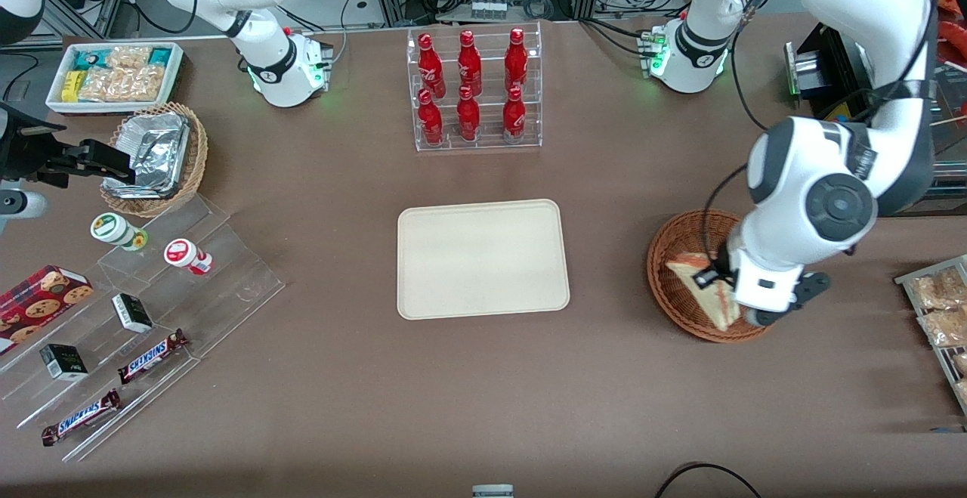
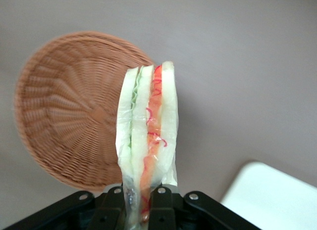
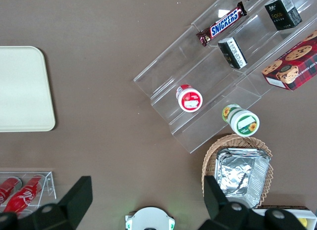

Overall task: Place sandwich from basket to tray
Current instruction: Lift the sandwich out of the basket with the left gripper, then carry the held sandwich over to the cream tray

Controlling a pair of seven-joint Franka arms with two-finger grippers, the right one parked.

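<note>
My left gripper [image 1: 718,286] hangs over the reddish-brown wicker basket [image 1: 672,279], shut on the sandwich [image 1: 706,286]. In the left wrist view the wrapped sandwich [image 2: 148,136] stands on edge between the black fingers [image 2: 166,203], showing white bread with green and orange-red filling. It is lifted clear of the basket [image 2: 69,111], which holds nothing else. The cream tray [image 1: 482,258] lies flat in the middle of the table, toward the parked arm from the basket, and its corner [image 2: 277,195] shows in the left wrist view.
A clear rack of red bottles [image 1: 472,90] stands farther from the front camera than the tray. Packaged snacks [image 1: 940,317] lie at the working arm's end. Clear stepped shelves with candy bars [image 1: 143,317], a tan basket of foil containers [image 1: 155,154] and a white snack box [image 1: 113,75] sit toward the parked arm's end.
</note>
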